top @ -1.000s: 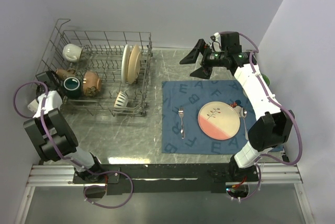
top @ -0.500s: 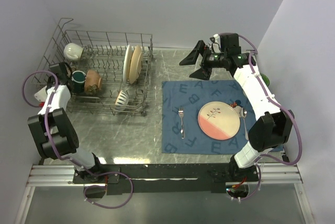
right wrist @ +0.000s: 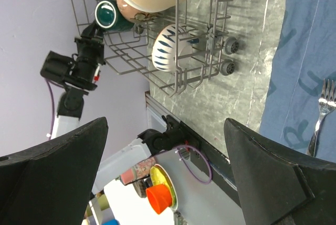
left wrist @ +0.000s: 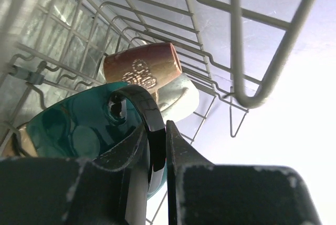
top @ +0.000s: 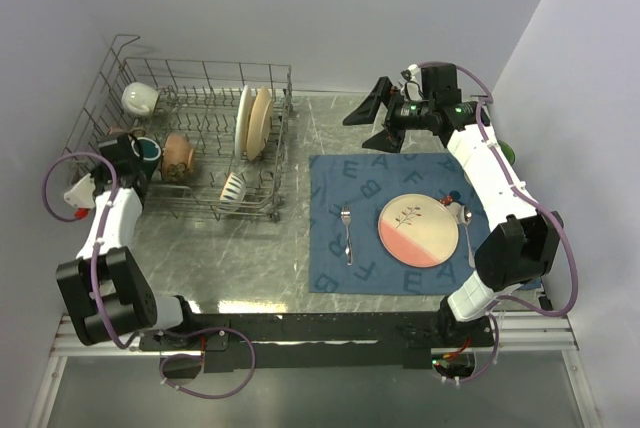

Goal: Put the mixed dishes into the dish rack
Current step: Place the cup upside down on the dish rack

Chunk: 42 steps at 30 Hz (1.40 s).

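L gripper (left wrist: 156, 151) clamped on teal mug (left wrist: 73, 130) handle, inside rack (top: 205, 64). R gripper (top: 372, 120) fingers wide apart, holding nothing, hovers above table.

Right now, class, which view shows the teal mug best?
Left wrist: the teal mug is close up, handle pinched in the left gripper. Top external shows it small in the dish rack; right wrist, distant.
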Tool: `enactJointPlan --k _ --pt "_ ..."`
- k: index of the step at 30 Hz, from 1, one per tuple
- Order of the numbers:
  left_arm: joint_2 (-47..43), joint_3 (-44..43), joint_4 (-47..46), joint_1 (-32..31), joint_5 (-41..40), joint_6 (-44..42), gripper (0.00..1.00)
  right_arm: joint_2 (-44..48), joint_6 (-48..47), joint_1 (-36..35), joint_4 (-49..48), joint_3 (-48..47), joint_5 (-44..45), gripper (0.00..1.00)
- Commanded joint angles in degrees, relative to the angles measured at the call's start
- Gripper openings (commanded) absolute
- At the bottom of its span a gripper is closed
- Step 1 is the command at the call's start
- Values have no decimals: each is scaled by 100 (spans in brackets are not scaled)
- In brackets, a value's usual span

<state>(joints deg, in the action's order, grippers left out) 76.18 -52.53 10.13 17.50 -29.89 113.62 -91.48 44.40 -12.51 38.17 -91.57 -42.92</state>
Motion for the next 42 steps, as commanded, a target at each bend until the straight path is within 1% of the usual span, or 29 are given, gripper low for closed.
enactJointPlan --k 1,5,9,12,14,19,20,22,25,26,27,30,35,39,42 --pt "-314 384 -371 -115 256 4862 1 254 -28 -41 -117 7 -68 100" --pt "-577 586 -372 8 221 4871 1 289 33 -41 -187 113 -112 100" --pt "-745 402 540 183 220 4836 1 315 60 -49 -205 174 -120 100" --pt "-772 314 780 412 412 4748 1 324 51 -58 -196 175 -120 100" --pt "-693 139 1174 613 606 4695 1 324 42 -58 -196 175 -129 100" --pt "-499 -431 1938 834 572 4573 1 315 68 -58 -205 183 -147 100" --pt "-412 -555 2349 921 581 4581 1 307 69 -84 -214 183 -138 100" --pt "-289 -845 2537 992 310 4511 1 324 60 -76 -196 183 -129 100" --pt "-43 -1144 2810 1133 142 4441 1 341 51 -84 -179 192 -112 100" --pt "19 -1171 2801 1220 106 4406 1 333 51 -76 -187 183 -112 100" --pt "115 -1076 2532 1334 63 4292 1 315 51 -76 -179 149 -112 100" --pt "230 -821 2195 1511 211 4238 1 289 68 -76 -170 104 -103 100" --pt "265 -153 1248 1722 282 4212 1 245 69 -85 -161 87 -103 100" --pt "511 -143 1123 1871 493 4238 1 175 104 -85 -170 60 -138 100" --pt "617 -99 894 2012 545 4089 1 148 112 -93 -161 34 -156 100"
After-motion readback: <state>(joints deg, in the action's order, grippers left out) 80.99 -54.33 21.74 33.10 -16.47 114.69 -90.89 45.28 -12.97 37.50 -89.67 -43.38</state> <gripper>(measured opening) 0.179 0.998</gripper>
